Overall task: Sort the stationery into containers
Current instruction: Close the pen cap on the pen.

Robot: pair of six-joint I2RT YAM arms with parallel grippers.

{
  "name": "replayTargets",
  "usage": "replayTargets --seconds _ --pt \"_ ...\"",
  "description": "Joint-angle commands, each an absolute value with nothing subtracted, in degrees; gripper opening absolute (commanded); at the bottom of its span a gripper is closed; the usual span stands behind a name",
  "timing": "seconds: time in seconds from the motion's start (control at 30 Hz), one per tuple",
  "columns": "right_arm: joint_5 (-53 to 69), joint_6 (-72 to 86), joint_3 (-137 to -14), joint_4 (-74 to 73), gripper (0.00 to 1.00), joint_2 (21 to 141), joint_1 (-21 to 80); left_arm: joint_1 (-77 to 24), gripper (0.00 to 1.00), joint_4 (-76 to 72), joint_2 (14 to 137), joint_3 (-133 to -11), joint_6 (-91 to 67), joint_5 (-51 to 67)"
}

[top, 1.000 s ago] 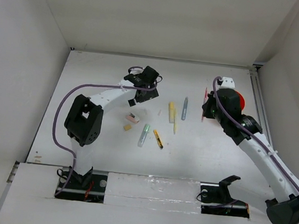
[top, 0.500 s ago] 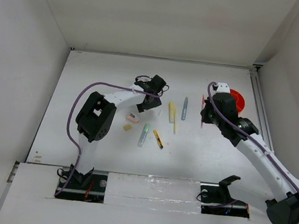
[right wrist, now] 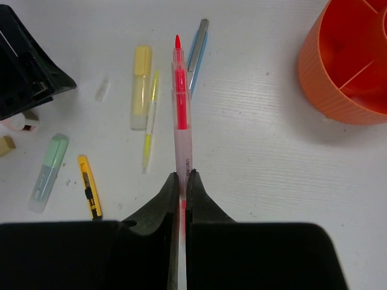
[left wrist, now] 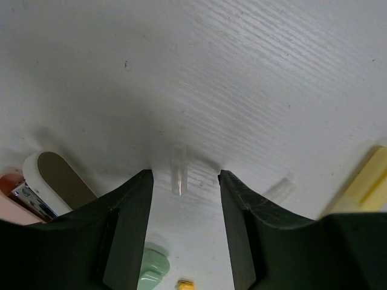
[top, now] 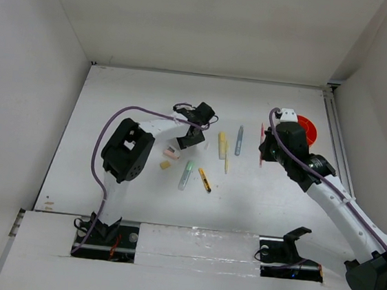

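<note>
Table (top: pixel 114 109) bears the orange pot (top: pixel 309 131), upright; right gripper (right wrist: pixel 181 181) just left of the pot, clamped on the red pen (right wrist: pixel 180 103); left gripper (left wrist: pixel 184 181) well left of the pot, jaws spread; yellow marker (top: pixel 222 145) and grey-blue pen (top: pixel 239 140) lie loose left of the pot; small clear cap (left wrist: pixel 179 169) lies between the left jaws.

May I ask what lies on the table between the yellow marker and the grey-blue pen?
The thin yellow pen, close beside the yellow marker, seen in the top and right wrist views.
</note>
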State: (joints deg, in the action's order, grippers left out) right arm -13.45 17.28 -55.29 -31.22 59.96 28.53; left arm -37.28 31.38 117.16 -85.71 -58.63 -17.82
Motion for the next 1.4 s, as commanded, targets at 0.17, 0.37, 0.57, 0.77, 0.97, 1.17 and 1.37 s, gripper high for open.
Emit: replayTargets --seconds 0.17,0.37,0.57,0.77,0.97,1.17,1.37 --pt "-12.66 16.35 -55.28 -28.48 0.0 59.5 28.65 -35.86 0.37 32.26 117.77 -84.46 -59.94 -19.25" --pt "-12.66 16.35 -55.81 -27.95 0.0 58.89 28.65 -35.86 0.28 35.14 120.14 -85.17 -59.94 -19.25" --pt "-12.66 16.35 -55.81 -27.95 0.0 57.83 28.13 -35.86 0.2 35.77 121.38 -86.31 -59.94 -18.73" --pt "-11.51 16.35 -55.81 -27.25 0.0 57.83 28.13 -35.86 0.03 35.77 122.52 -85.17 -59.42 -17.67" --pt "2.59 12.66 -50.91 -18.91 0.0 58.88 26.98 -34.8 0.0 29.82 121.21 -84.55 -53.72 -14.94" --pt "14.75 13.7 -48.25 -10.74 0.0 63.28 25.66 -34.8 0.0 18.21 107.69 -81.13 -46.68 -7.48" --pt "24.43 19.5 -45.44 -1.42 0.0 66.0 25.66 -34.8 0.0 3.09 96.44 -74.98 -42.37 -2.03"
